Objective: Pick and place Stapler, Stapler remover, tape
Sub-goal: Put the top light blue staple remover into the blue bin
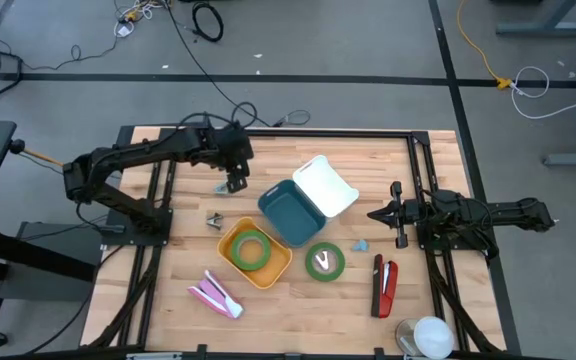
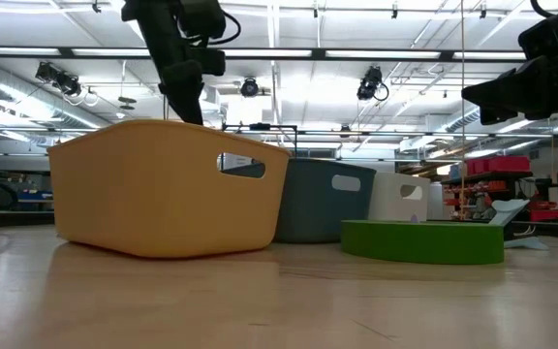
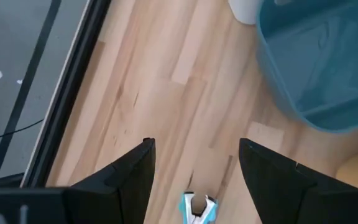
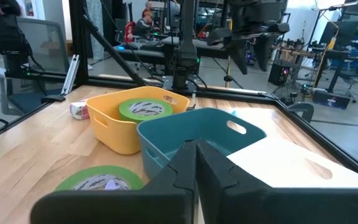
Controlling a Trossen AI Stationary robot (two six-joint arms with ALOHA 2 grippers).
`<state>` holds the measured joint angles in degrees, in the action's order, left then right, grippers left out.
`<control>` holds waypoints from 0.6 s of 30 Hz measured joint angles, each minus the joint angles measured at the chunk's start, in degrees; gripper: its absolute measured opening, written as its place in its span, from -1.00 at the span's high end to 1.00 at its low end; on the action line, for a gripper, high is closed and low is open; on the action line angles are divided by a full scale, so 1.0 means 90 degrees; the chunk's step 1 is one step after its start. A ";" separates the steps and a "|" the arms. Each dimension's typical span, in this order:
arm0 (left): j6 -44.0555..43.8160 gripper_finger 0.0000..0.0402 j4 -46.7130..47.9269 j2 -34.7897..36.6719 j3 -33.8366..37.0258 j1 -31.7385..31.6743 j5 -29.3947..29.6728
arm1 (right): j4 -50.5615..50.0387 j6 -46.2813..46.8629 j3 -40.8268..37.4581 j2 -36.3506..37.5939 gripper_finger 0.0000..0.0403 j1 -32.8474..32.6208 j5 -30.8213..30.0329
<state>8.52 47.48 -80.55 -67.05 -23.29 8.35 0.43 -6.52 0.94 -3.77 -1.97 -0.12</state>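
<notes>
My left gripper [image 1: 236, 183] hangs open above the table's far left part, pointing steeply down. A small light-blue staple remover [image 3: 197, 207] lies on the wood below, between the two fingers and untouched; it also shows in the high view [image 1: 219, 187]. A green tape roll [image 1: 253, 250] lies in the yellow bin [image 1: 230, 240]. Another tape roll [image 1: 325, 261] lies flat on the table. A red stapler [image 1: 384, 285] lies near the right, a pink stapler [image 1: 215, 295] near the front left. My right gripper [image 1: 376, 214] waits shut at the right.
A teal bin [image 1: 290, 212] and a white bin [image 1: 325, 185] stand at the centre, just right of my left gripper. A grey staple remover [image 1: 215, 220] lies left of the yellow bin. A small blue piece [image 1: 360, 243] and a white round object [image 1: 426, 335] lie toward the right.
</notes>
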 joint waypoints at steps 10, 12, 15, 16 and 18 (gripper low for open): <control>-0.0043 -0.16 -0.1383 0.0531 0.1093 -0.0146 0.0002 | -0.0001 0.0002 -0.0002 0.0000 0.94 -0.0001 0.0000; -0.0042 -0.16 -0.1447 0.0707 0.1449 -0.0148 -0.0006 | 0.0002 0.0001 0.0001 0.0000 0.94 -0.0001 0.0000; 0.0011 -0.16 -0.1503 0.0883 0.1836 -0.0236 -0.0002 | 0.0001 0.0000 -0.0001 0.0000 0.94 0.0000 -0.0002; 0.0013 -0.16 -0.1552 0.0916 0.1964 -0.0283 -0.0001 | 0.0002 0.0000 -0.0002 0.0000 0.94 -0.0001 0.0000; 0.0122 -0.16 -0.1624 0.0953 0.2222 -0.0416 -0.0011 | 0.0000 0.0002 0.0000 -0.0002 0.94 0.0002 -0.0002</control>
<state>9.62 32.86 -71.98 -47.05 -27.03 8.25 0.43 -6.50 0.94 -3.79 -1.96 -0.14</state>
